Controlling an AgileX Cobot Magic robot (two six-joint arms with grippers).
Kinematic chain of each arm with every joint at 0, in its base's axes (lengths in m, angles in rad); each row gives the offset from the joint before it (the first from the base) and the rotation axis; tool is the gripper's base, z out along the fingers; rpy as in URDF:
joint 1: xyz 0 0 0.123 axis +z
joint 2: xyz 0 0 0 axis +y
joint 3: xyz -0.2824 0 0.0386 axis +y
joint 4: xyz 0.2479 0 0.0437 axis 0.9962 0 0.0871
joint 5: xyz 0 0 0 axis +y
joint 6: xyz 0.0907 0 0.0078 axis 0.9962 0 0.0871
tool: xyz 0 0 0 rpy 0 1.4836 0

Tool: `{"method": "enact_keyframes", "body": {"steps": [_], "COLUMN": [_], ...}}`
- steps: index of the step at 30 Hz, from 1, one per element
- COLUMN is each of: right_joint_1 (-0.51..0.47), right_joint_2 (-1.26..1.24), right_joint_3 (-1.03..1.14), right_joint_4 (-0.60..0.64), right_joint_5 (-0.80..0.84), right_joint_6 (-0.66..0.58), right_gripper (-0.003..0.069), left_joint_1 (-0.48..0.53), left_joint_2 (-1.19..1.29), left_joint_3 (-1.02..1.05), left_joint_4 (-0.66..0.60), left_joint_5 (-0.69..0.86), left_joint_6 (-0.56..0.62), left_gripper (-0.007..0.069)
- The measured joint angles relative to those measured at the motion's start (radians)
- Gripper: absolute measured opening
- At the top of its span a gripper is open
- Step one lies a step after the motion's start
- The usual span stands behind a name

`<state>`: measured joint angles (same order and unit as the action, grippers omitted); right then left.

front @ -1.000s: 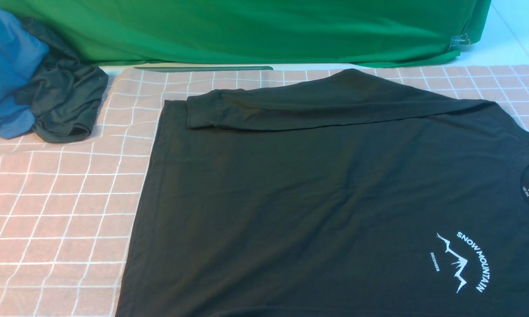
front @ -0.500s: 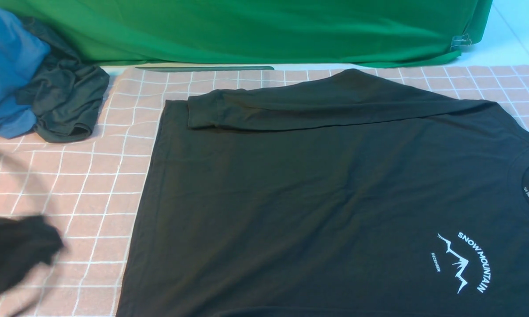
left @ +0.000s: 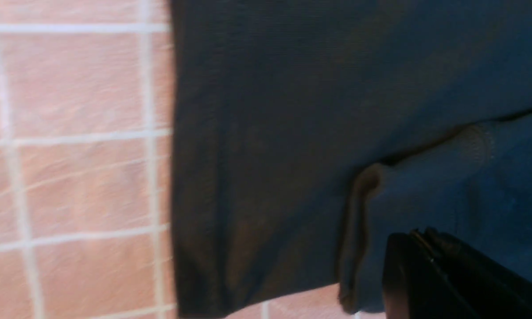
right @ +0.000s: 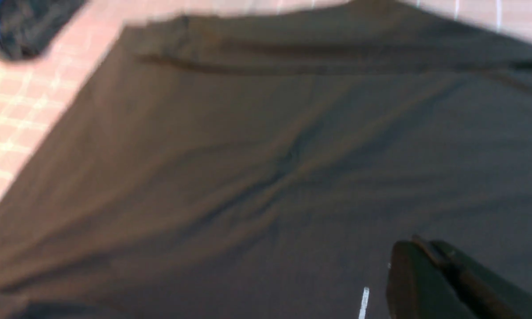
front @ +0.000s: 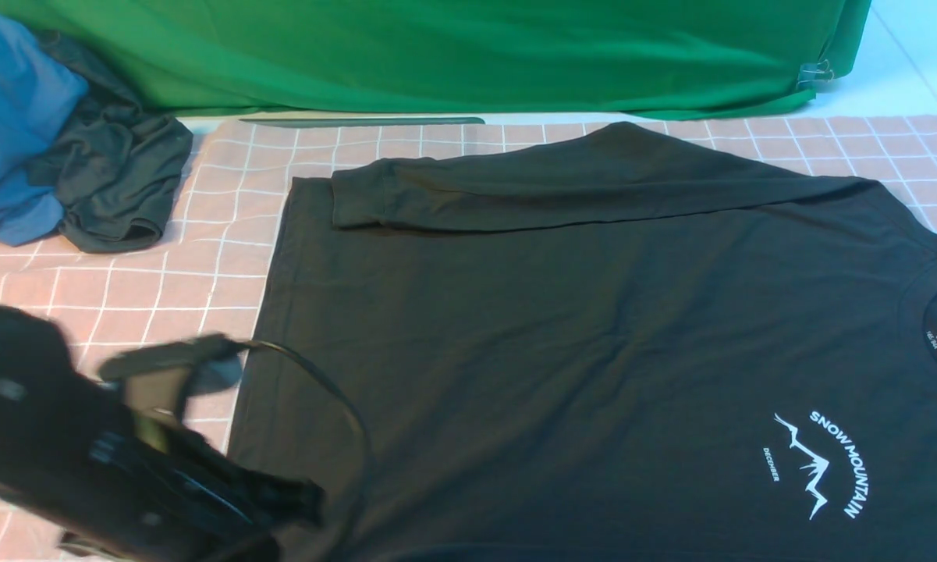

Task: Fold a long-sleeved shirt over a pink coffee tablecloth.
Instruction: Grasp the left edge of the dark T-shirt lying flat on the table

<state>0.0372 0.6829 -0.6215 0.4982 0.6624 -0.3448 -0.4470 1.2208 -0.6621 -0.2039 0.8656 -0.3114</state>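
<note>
Since a second ago, the left arm has been brought in over the near hem corner of the long-sleeved shirt, which is spread flat on the pink coffee tablecloth. The left claw is closed beside a sleeve cuff; it holds nothing. The right claw is closed above the shirt's front.
</note>
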Motion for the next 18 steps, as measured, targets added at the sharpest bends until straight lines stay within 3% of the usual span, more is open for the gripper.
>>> {"method": "enact_keyframes", "body": {"steps": [6, 9, 14, 18], "right_joint_1": [0.0, 0.0, 0.0, 0.0], "right_joint_2": [0.018, 0.018, 0.019, 0.019], "right_joint_3": [0.0, 0.0, 0.0, 0.0], "right_joint_4": [0.0, 0.0, 0.0, 0.0], "right_joint_5": [-0.009, -0.021, -0.029, -0.041], "right_joint_6": [-0.015, -0.02, -0.025, -0.026], "right_gripper": [0.0041, 0.0041, 0.0041, 0.0041], "left_joint_1": [-0.11, -0.111, -0.111, -0.111], "left_joint_2": [0.107, 0.159, 0.212, 0.237], "left_joint_3": [0.0, 0.0, 0.0, 0.0], "left_joint_4": [0.038, 0.05, 0.09, 0.092], "left_joint_5": [-0.081, -0.103, -0.145, -0.204], "left_joint_6": [-0.042, -0.045, -0.044, -0.021], "left_gripper": [0.0053, 0.0146, 0.0384, 0.049]}}
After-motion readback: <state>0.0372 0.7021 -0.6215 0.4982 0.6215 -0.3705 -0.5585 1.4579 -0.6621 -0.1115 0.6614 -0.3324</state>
